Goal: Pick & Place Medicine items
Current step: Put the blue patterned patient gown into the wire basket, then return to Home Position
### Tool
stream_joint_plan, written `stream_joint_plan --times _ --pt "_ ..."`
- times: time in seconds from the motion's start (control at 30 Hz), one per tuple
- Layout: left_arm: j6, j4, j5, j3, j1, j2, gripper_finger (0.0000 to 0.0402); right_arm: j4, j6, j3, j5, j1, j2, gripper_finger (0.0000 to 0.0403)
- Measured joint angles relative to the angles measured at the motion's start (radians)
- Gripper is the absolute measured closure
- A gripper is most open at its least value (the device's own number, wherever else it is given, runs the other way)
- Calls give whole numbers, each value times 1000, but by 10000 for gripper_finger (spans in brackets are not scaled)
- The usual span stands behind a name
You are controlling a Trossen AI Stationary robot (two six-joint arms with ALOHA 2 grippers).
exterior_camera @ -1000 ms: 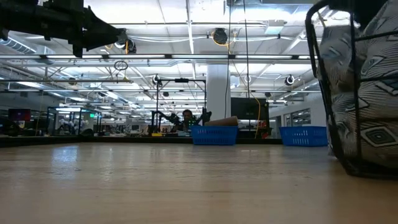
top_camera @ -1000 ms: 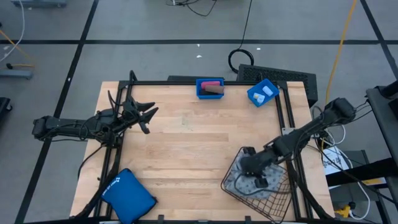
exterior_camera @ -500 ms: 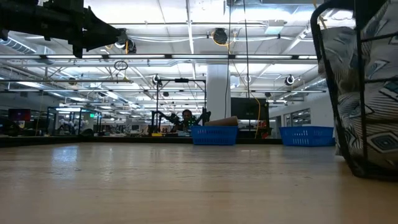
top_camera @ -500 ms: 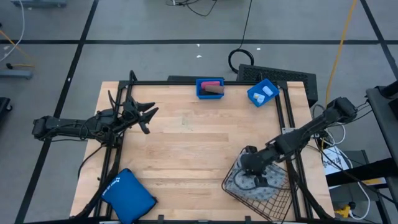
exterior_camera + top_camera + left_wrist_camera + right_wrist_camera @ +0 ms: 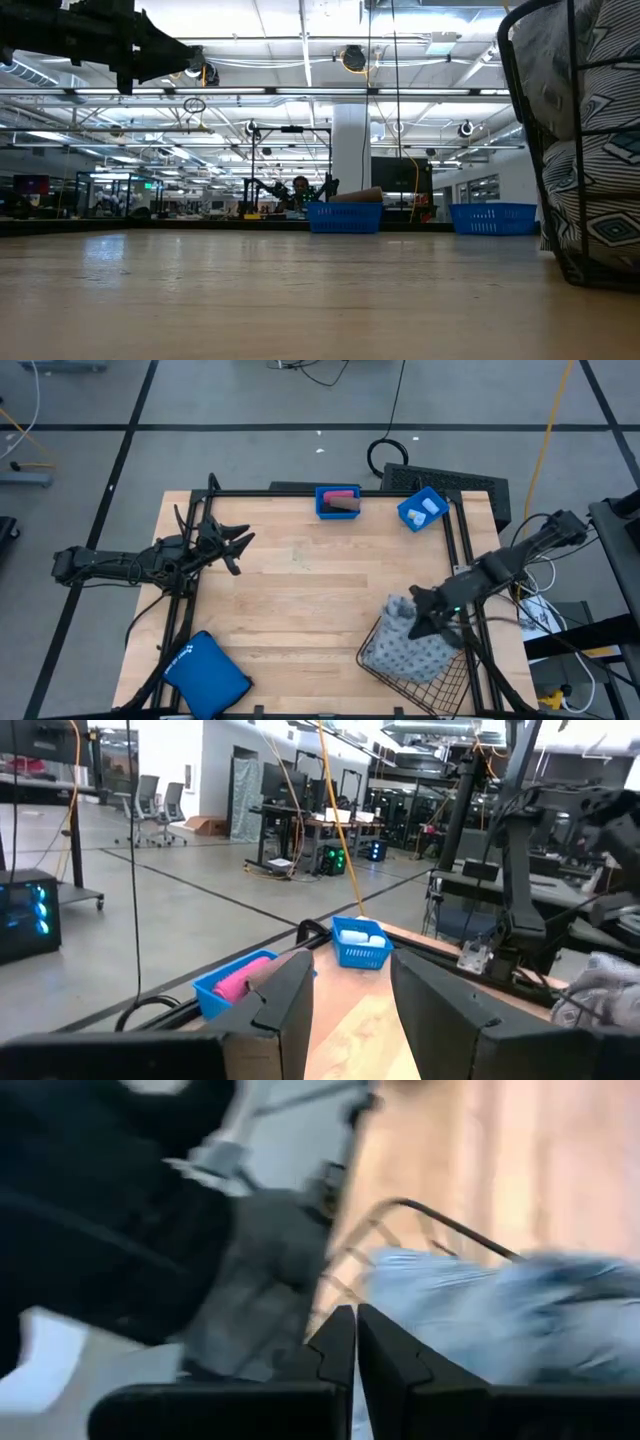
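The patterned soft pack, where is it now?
In the high view, the grey-blue patterned pack lies in the wire basket at the table's near right corner, beside the right tool.

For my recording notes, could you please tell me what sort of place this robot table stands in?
It is probably a large open robotics lab or workshop. The low view shows a high ceiling with strip lights and exposed ducts; the left wrist view shows wheeled office chairs and equipment-laden workbenches on a bare concrete floor.

I see the grey-blue patterned soft pack [image 5: 404, 645] slumped in the wire basket [image 5: 425, 685] at lower right, its top bulging over the rim. At top centre, pink and brown containers [image 5: 340, 501] lie in one blue bin; white vials [image 5: 424, 510] in the other.
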State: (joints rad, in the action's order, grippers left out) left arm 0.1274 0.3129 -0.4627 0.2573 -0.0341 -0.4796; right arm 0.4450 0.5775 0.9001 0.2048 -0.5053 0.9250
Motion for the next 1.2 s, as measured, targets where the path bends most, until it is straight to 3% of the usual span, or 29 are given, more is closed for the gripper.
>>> stream_joint_plan --times 0.2,0.37,0.47,0.63,0.73,0.83,0.9,0.97,1.2 --pt "-64 -5 21 0 0 0 256 -15 -39 -1 9 -20 -135 402" --pt "-99 -8 -14 0 0 12 256 -24 -216 -2 -10 -38 -210 401" --pt "-97 -30 -32 0 3 84 256 -29 -307 -8 -28 -46 -223 399" --pt "-86 -301 -35 1 7 270 256 -90 -376 -60 -30 -47 -224 399" --pt "15 -446 -16 0 -2 349 256 -172 -417 -105 -118 -45 -222 399" --pt "40 -480 47 -19 -11 394 256 -213 -535 -131 -294 -28 -225 399" --pt "39 -469 66 -35 -16 410 256 -222 -609 -141 -426 -1 -253 399" --pt "42 -453 66 -58 -23 420 256 -248 -686 -166 -493 45 -289 399" --pt "85 -301 114 -204 -33 421 256 -396 -797 -275 -349 312 -451 399"
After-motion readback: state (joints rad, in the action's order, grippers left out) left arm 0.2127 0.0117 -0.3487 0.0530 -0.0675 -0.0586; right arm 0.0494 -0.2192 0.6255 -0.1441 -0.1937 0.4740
